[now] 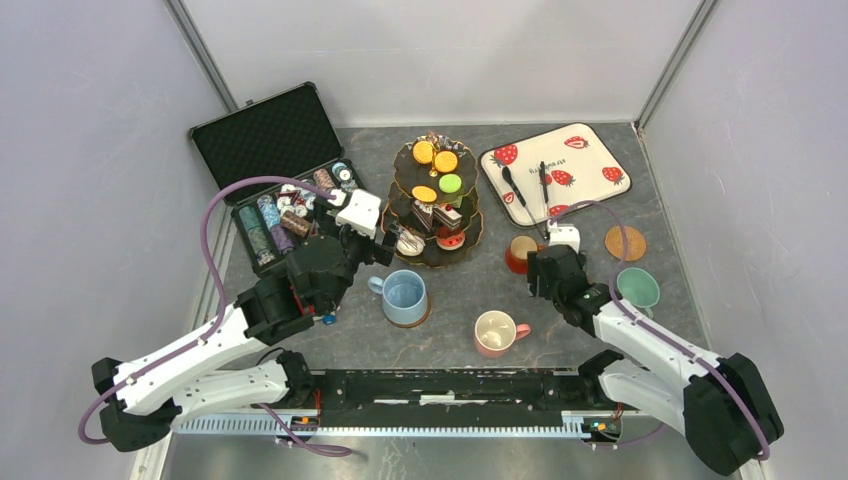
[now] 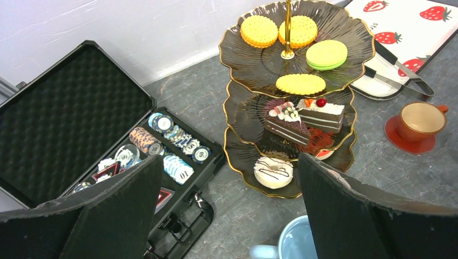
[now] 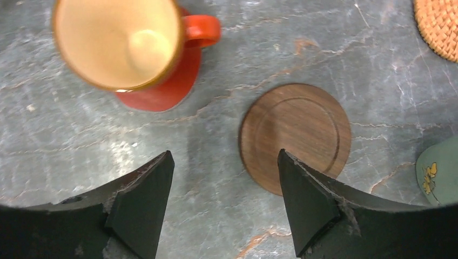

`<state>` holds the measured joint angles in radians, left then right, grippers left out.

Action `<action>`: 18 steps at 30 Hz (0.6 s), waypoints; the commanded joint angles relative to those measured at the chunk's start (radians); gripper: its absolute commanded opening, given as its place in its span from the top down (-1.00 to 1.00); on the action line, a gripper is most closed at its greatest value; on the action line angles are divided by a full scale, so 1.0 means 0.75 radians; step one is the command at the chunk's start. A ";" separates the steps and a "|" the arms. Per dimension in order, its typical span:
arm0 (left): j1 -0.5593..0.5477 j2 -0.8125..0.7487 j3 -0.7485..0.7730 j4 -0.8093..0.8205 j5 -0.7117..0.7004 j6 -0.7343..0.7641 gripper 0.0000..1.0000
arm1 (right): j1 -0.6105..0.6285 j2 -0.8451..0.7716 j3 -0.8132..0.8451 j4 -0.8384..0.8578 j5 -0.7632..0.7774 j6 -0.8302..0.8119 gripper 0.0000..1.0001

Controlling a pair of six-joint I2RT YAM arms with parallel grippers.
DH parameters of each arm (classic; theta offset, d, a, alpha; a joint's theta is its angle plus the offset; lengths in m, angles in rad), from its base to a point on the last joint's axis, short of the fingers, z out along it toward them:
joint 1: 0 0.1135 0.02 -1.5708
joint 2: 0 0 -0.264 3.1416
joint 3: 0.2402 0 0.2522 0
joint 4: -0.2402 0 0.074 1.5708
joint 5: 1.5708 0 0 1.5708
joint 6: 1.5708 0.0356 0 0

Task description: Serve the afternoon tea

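Right gripper (image 3: 224, 156) pointed down at wooden coaster (image 3: 295, 137), jaws apart, empty
Reached out beside small brown mug (image 3: 116, 40); left gripper (image 2: 229, 158) spread wide, empty, facing three-tier stand (image 2: 345, 32)

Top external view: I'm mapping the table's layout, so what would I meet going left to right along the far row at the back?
Poker chip case → three-tier stand → strawberry tray.

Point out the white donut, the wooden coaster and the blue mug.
white donut (image 2: 273, 171), left wrist view, iced top.
wooden coaster (image 3: 295, 136), right wrist view, centre of disc.
blue mug (image 1: 404, 294), top external view, inside floor.
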<state>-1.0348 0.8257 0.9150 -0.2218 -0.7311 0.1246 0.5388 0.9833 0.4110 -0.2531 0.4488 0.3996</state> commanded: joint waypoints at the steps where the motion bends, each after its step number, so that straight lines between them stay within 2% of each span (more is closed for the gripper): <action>1: -0.005 -0.027 0.013 0.052 -0.008 -0.002 -1.00 | -0.132 0.044 -0.038 0.101 -0.069 0.009 -0.54; 5: -0.005 -0.032 0.013 0.053 -0.015 0.001 -1.00 | -0.200 0.074 -0.080 0.168 -0.114 -0.004 -0.51; 11: -0.005 -0.033 0.015 0.052 -0.011 0.001 -1.00 | -0.201 0.067 -0.097 0.116 -0.246 0.044 -0.37; 18: -0.003 -0.024 0.015 0.052 -0.004 -0.001 -1.00 | -0.188 -0.068 -0.209 0.104 -0.579 0.148 -0.18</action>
<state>-1.0348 0.8108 0.9150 -0.2218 -0.7311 0.1246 0.3885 0.9680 0.3111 -0.1417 0.2081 0.4347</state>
